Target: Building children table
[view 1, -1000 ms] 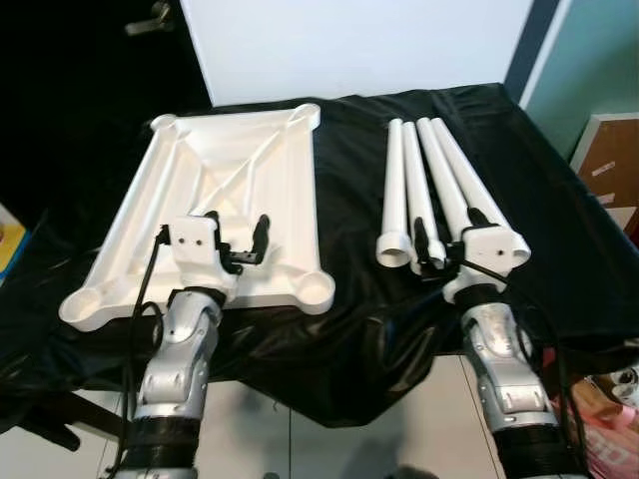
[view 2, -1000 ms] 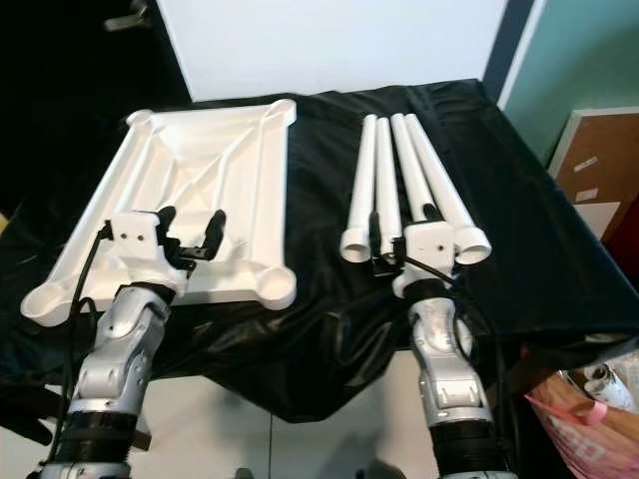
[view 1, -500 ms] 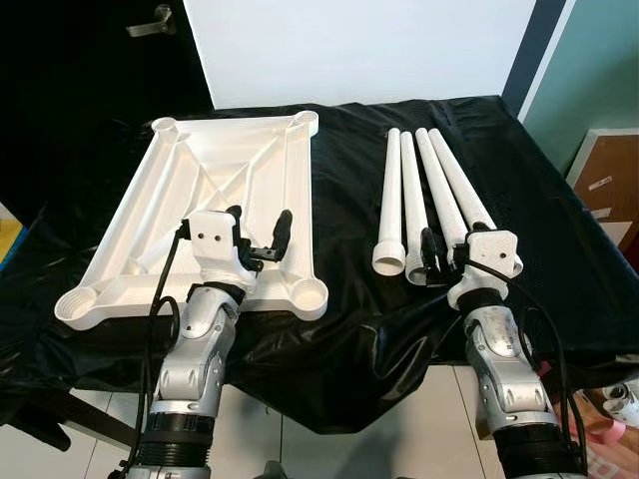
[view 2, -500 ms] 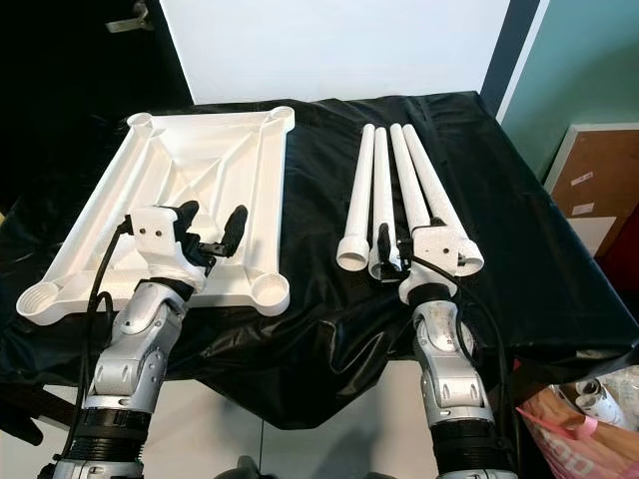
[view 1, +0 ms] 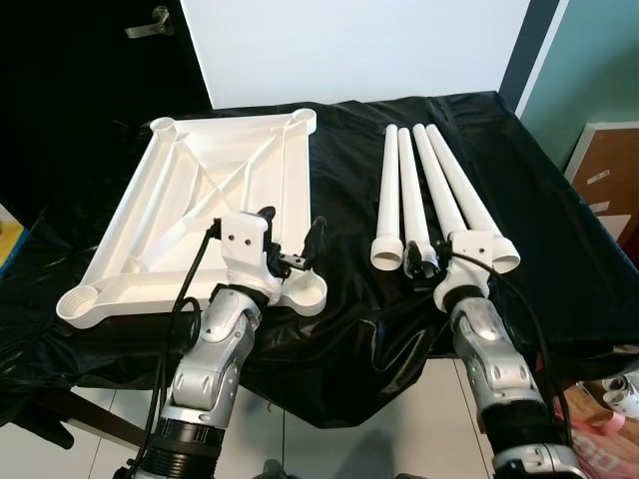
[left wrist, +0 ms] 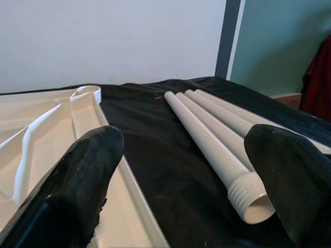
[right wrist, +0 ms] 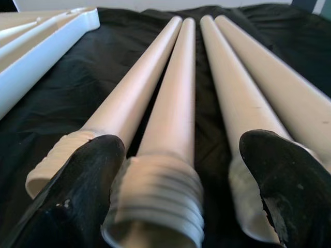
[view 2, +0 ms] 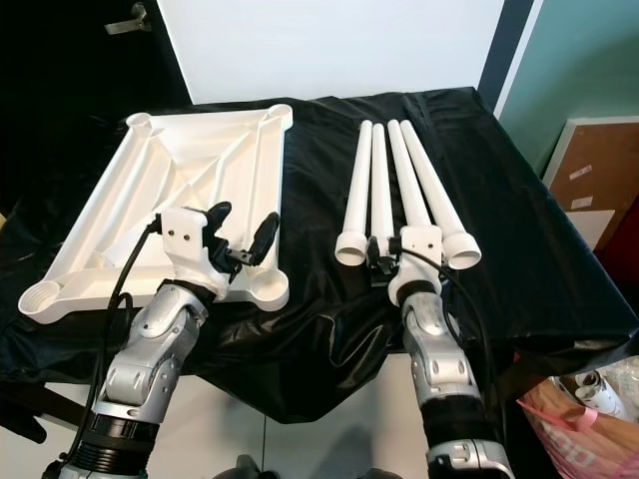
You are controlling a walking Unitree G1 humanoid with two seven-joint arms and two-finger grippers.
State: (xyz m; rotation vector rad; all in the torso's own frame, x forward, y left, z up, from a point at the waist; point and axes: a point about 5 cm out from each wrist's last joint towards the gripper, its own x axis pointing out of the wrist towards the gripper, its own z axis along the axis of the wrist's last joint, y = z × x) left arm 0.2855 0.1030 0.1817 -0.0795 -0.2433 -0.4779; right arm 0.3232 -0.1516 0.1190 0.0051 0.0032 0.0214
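Right tool [right wrist: 181, 191] straddles the threaded end of 1 leg [right wrist: 170, 119].

1. Looking forward and down from the head, both eye views taking in the whole black-draped surface [view 1: 349, 130], the white tabletop [view 1: 200, 200] and four legs [view 1: 429, 190].
2. Sharing nearly the same scene, the right eye view sitting slightly shifted.
3. Peering low along the left gripper [left wrist: 181, 181], very near, across tabletop edge and legs.
4. Facing close along the right gripper [right wrist: 181, 196], straight down the legs' threaded ends.
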